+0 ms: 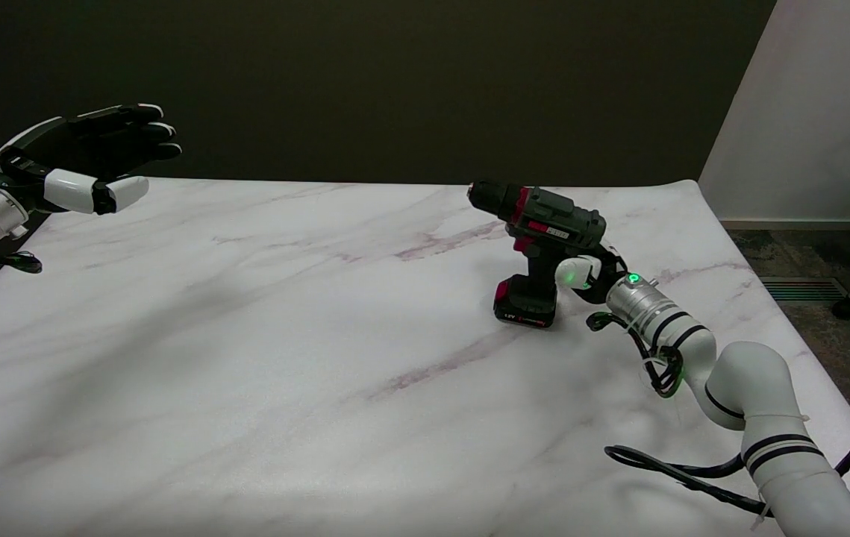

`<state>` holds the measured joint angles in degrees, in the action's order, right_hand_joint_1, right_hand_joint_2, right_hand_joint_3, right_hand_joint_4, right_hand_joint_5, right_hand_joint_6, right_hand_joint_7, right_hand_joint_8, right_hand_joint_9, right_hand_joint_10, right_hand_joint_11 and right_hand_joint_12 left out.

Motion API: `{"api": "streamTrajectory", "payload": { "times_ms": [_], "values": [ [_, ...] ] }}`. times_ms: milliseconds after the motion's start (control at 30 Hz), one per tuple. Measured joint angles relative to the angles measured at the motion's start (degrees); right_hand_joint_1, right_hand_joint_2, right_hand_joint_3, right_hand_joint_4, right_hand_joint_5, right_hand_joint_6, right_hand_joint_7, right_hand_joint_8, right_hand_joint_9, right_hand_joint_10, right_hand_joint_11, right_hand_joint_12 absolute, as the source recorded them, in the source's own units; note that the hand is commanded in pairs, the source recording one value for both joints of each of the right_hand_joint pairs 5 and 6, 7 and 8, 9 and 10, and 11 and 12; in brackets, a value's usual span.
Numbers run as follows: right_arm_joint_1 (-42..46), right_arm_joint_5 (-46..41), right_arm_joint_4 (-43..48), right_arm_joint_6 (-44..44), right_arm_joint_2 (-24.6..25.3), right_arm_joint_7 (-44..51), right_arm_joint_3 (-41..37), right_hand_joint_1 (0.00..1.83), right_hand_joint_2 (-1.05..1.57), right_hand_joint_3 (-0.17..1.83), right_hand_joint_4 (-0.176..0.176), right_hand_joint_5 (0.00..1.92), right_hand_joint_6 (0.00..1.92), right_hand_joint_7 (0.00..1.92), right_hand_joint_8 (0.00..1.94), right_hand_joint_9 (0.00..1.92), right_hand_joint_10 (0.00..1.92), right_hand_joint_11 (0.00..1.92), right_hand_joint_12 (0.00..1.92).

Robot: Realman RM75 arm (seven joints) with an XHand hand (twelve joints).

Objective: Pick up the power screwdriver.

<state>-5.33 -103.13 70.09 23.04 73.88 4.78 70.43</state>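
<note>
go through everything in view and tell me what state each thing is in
power screwdriver: upright, battery base on the table, chuck pointing left.
right hand: wrapped around the screwdriver's handle.
left hand: held in the air, fingers apart, holding nothing.

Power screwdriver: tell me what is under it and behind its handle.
The power screwdriver stands upright, battery base on the marble table. The right hand sits at the handle's rear; its fingers are mostly hidden behind the tool, so the grip itself cannot be confirmed.
</note>
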Motion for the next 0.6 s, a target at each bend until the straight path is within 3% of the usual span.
{"api": "streamTrajectory", "payload": {
  "times_ms": [600],
  "values": [
    [-1.10, -0.09, -0.56, -0.18, 1.01, 0.00, 1.91, 1.07, -0.49, 0.31, -0.176, 0.02, 0.02, 0.26, 0.26, 0.11, 0.11, 0.00, 0.00]
  ]
}}
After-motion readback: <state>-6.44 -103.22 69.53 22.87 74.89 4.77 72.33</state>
